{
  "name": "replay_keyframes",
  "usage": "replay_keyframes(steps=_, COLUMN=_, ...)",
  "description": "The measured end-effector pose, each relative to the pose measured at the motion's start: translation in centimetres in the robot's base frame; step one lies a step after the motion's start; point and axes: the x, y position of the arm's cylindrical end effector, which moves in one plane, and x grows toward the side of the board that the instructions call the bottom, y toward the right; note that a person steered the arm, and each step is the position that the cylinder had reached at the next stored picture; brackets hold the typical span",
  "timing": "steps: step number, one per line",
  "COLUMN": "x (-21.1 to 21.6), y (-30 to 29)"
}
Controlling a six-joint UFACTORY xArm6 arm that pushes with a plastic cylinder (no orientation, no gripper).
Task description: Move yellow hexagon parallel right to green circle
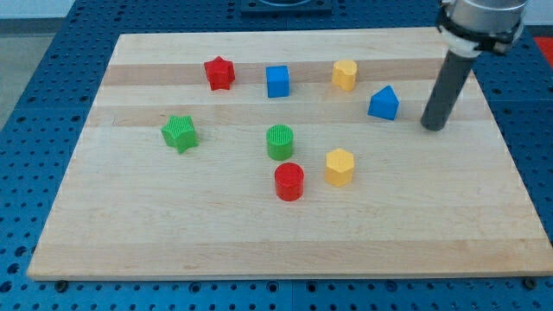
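Observation:
The yellow hexagon point(340, 167) lies near the board's middle, below and to the right of the green circle point(280, 142). The red circle point(289, 181) sits just below the green circle, left of the hexagon. My tip point(433, 126) is at the view's right, well to the upper right of the hexagon and just right of the blue triangular block point(384, 103). It touches no block.
A red star point(219, 72), a blue cube point(277, 80) and a yellow heart-like block point(345, 75) stand in a row near the view's top. A green star point(180, 133) lies at the left. The wooden board point(130, 225) rests on a blue perforated table.

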Motion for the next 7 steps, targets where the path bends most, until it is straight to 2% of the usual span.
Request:
replay_keyframes(steps=2, x=2.6, y=-5.1)
replay_keyframes(steps=5, x=8.4, y=-6.1)
replay_keyframes(steps=7, x=9.2, y=-11.0)
